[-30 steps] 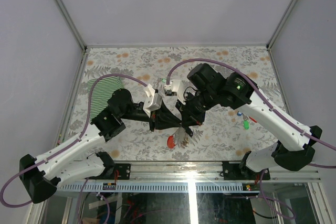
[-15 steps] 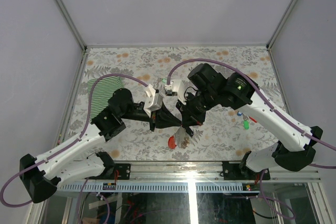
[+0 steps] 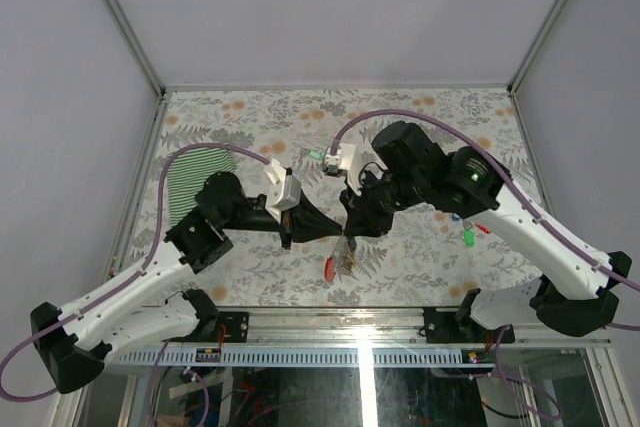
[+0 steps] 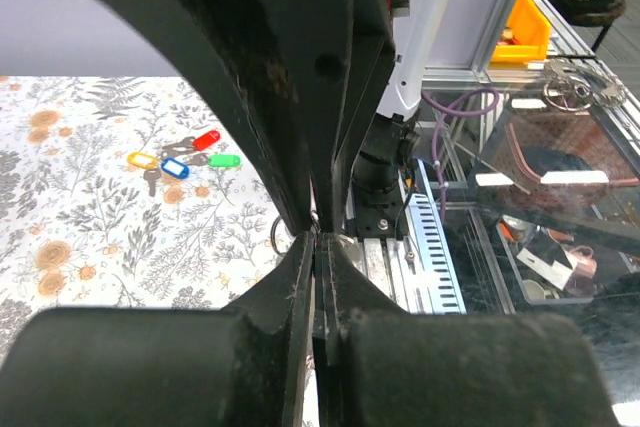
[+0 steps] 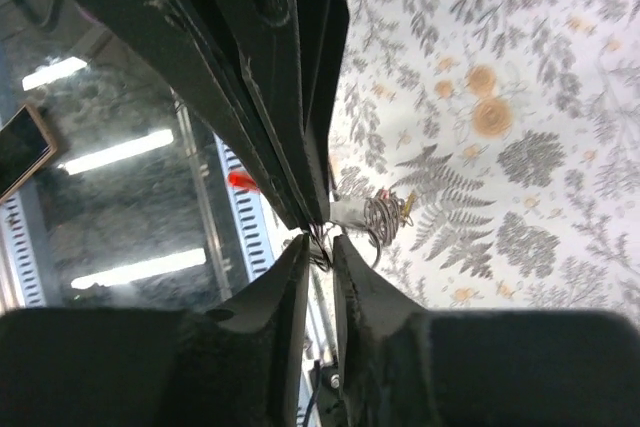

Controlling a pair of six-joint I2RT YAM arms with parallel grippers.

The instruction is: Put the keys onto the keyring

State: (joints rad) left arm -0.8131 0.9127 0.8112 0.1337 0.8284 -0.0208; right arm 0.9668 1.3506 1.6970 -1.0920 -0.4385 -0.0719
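Top external view, starting far left: a green striped cloth (image 3: pixel 195 192) lies flat on the flowered tabletop (image 3: pixel 420 117), well apart from the action. Moving right, the left arm reaches in toward the middle, and the left end effector (image 3: pixel 336 231) comes to a point right at the centre.

The left wrist camera gives the close-up: its two fingers (image 4: pixel 295 292) are pressed tight together, with no gap between them. Whether a sliver of metal is pinched in there, I cannot tell.

Just below that tip in the overhead shot is the keyring (image 3: pixel 342 259). Its grey metal part is close under the fingertips and its red oval loop (image 3: pixel 328 268) sits on the left side, toward the near edge of the tabletop. Whether it lies flat or hangs from the tips is not clear.

Nose to nose with the left one is the right end effector (image 3: pixel 350 231), angled in from the right, its tips almost touching the other's. On the right wrist camera its fingers (image 5: pixel 290 282) stand parted by a narrow slit. A tangle of metal ring sits just beyond the tips, but I cannot tell that anything is gripped.

Further right, past the right forearm, the keys (image 3: pixel 466 232) lie in a small cluster on the tabletop. Green, red and blue tags show from above, and the left wrist camera adds a yellow one. They are well apart from the keyring.
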